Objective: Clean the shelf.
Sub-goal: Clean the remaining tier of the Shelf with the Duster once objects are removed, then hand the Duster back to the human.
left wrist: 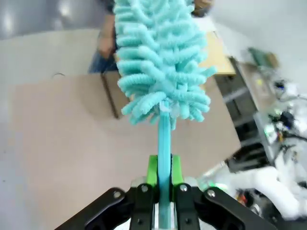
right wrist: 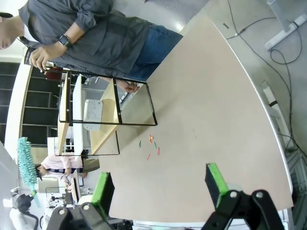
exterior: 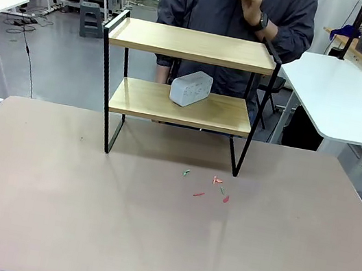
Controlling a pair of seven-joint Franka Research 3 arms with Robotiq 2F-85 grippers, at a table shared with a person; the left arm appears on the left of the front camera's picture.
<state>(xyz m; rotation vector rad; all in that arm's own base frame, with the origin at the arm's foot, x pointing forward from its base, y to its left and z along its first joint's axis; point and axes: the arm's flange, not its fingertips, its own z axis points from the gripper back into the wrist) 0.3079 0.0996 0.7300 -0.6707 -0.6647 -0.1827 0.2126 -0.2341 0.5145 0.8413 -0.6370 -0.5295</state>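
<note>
The shelf (exterior: 192, 45) stands at the far edge of the tabletop (exterior: 50, 211), with a white box (exterior: 191, 88) on its lower board. The left gripper (left wrist: 164, 170), clenched on the handle of a teal duster (left wrist: 160, 57), hovers well short of the shelf. The right gripper (right wrist: 158, 184), released, does too.

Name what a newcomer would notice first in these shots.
The fluffy turquoise duster, its handle clamped in the left pincer, dominates the left wrist view. Across the table stands the two-tier shelf with a white boxy object on its lower board, a person behind it. Small red and green scraps lie on the table just in front of the shelf.
</note>
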